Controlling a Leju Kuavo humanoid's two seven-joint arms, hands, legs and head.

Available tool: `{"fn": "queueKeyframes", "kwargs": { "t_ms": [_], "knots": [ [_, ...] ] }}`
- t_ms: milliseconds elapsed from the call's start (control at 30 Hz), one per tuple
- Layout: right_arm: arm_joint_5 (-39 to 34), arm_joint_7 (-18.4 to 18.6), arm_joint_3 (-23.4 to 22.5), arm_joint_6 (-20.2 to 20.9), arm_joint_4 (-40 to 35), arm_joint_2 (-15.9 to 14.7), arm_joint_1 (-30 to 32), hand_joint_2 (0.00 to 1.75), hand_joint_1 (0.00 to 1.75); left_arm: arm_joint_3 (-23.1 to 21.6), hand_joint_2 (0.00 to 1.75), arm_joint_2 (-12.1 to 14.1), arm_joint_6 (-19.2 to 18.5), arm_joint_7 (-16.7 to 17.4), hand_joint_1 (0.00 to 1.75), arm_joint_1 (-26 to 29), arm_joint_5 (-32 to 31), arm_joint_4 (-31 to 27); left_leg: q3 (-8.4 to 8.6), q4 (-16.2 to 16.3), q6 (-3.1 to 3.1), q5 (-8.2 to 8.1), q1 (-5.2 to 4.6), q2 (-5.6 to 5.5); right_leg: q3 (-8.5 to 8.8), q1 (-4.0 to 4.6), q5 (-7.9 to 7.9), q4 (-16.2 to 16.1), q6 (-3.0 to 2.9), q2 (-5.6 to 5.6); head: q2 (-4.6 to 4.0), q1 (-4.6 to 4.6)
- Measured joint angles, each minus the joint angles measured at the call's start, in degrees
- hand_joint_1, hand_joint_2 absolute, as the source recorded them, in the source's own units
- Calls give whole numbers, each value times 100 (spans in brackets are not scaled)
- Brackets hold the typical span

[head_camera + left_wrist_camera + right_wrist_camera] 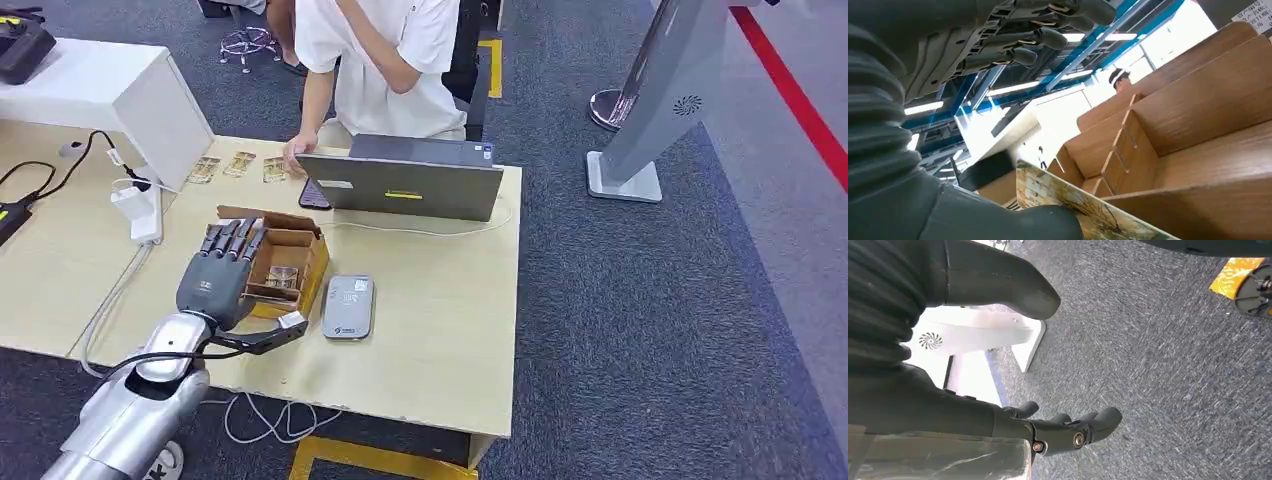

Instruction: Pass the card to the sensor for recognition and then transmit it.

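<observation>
My left hand [215, 280] hovers over the near left part of an open cardboard box [300, 250]. Its fingers reach out flat above the box and its thumb sticks out sideways along the box's front wall. Cards [282, 278] lie inside the box. In the left wrist view a patterned card [1073, 205] lies against the thumb [998, 220], while the fingers [1038, 37] stay far from it. The card is not gripped. The grey card sensor [348, 306] lies flat just right of the box. My right hand [948, 415] hangs over the carpet and holds nothing.
A grey laptop [405, 185] stands behind the box, and a person [385, 60] sits beyond it with a hand by its corner. Several cards [238, 165] lie at the table's far edge. A white stand [145, 105] and cables [110, 290] sit left; a kiosk base [625, 180] stands right.
</observation>
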Motion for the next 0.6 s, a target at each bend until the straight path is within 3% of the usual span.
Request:
{"fn": "queueKeyframes", "kwargs": {
  "t_ms": [333, 367, 600],
  "knots": [
    [2, 0, 0, 0, 0, 0, 0, 175, 0, 0, 175, -15, -11, 0, 0, -2, 0, 81, 0, 0, 0, 0, 0, 0, 3, 0, 0, 0, 0, 0, 0, 2],
    [4, 0, 0, 0, 0, 0, 0, 175, 0, 0, 175, -24, -15, -2, 175, -3, 2, 94, 0, 0, 0, 0, 0, 0, 2, 0, 0, 0, 0, 0, 0, 2],
    [26, -11, -9, 0, 0, 0, 1, 175, 0, 0, 175, -48, -400, -52, 175, -33, 186, 177, 0, 0, 0, 0, 0, 0, 2, 0, 0, 0, 0, 0, 0, 2]
  ]
}}
